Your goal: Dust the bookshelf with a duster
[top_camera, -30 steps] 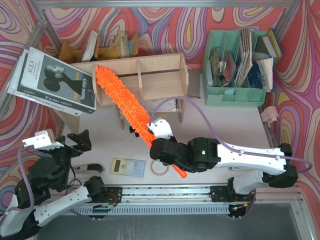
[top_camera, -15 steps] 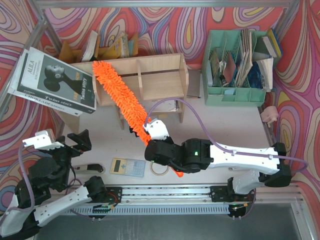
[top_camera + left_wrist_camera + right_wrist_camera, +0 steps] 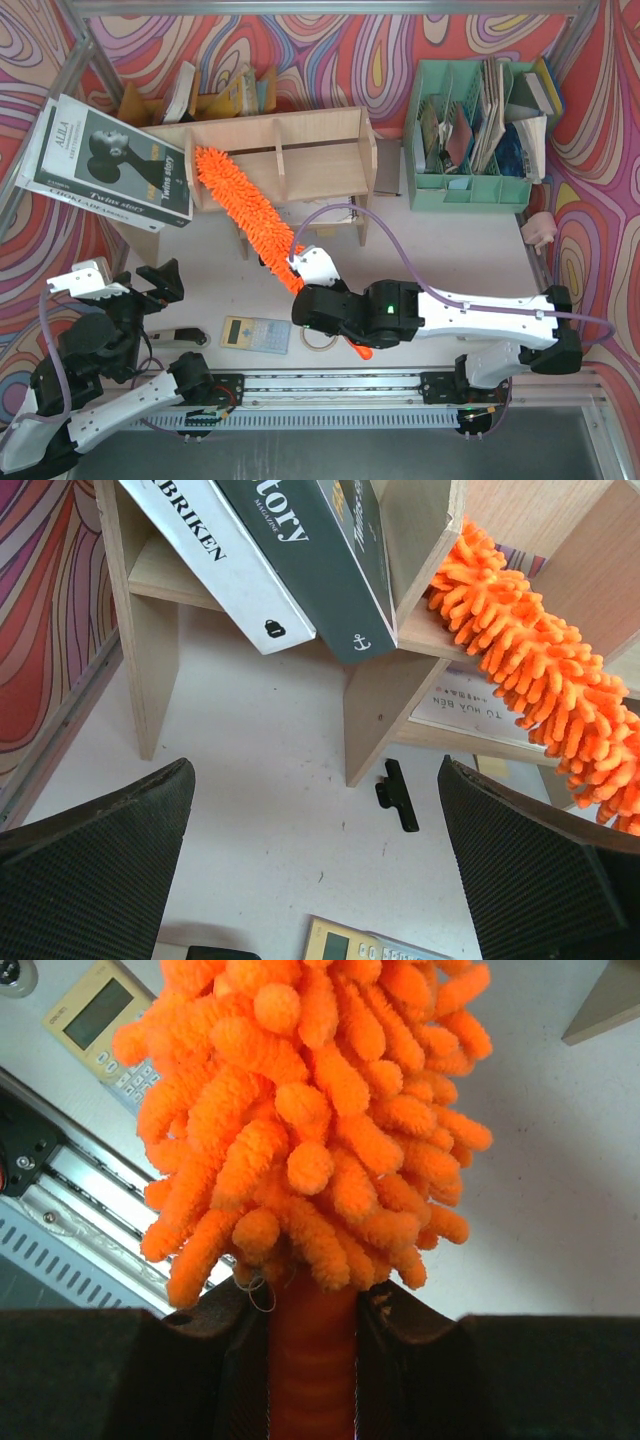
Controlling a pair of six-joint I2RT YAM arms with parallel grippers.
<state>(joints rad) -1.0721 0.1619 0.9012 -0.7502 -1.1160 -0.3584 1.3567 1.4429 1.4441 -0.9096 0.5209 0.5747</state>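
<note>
The pale-wood bookshelf (image 3: 320, 155) lies at the back centre. The orange fluffy duster (image 3: 245, 205) slants from my right gripper up and left, its tip in the shelf's left compartment beside a leaning magazine. It also shows in the left wrist view (image 3: 540, 670), lying over the shelf board (image 3: 420, 630). My right gripper (image 3: 300, 275) is shut on the duster's orange handle (image 3: 312, 1360), the fluffy head (image 3: 320, 1100) filling that view. My left gripper (image 3: 150, 285) is open and empty above the table at the near left; its fingers (image 3: 90, 870) frame bare tabletop.
A large black-and-white magazine (image 3: 105, 160) leans on the shelf's left end. A mint-green organiser (image 3: 475, 185) with books stands at the back right. A calculator (image 3: 255, 333), a tape roll (image 3: 318, 338) and a black clip (image 3: 397, 795) lie on the table. Cardboard book holders (image 3: 215, 95) stand behind the shelf.
The duster's tip went up to the shelf's top edge, then came back down into the left compartment. My right arm shifted slightly left. The left arm has not moved.
</note>
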